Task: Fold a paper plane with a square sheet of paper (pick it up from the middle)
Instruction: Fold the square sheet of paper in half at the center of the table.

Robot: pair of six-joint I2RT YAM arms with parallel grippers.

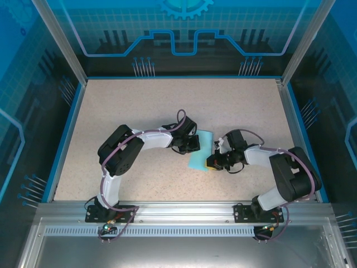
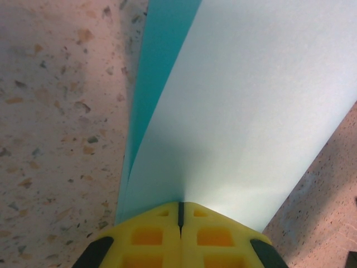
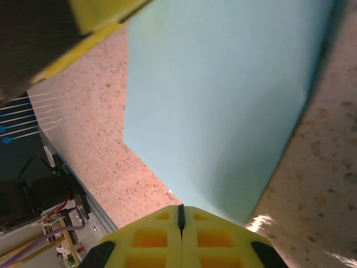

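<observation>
Near the middle of the bench [image 1: 139, 106], slightly toward the near edge, the turquoise sheet of paper [image 1: 201, 149] sits between the two arms. It touches the left fingers [image 1: 192, 146] on one side and the right fingers [image 1: 212, 163] on the other.

From the left wrist, the yellow left fingers [image 2: 179, 211] are pressed together with only a thin dark seam between them, and they pinch the sheet of paper [image 2: 245, 111] at its near edge. The paper rises away from them as a broad pale panel. A darker turquoise layer shows along its left side, so the sheet is folded over or doubled there, and the speckled bench surface lies to both sides.

From the right wrist, the right fingers [image 3: 180, 212] are likewise closed tight, pressing on the near edge of the paper [image 3: 223, 100], which spreads out flat and plain in front of them. The yellow tip of the left fingers [image 3: 95, 19] sits at the paper's far corner. The metal rail along the near edge of the bench appears at the lower left.
</observation>
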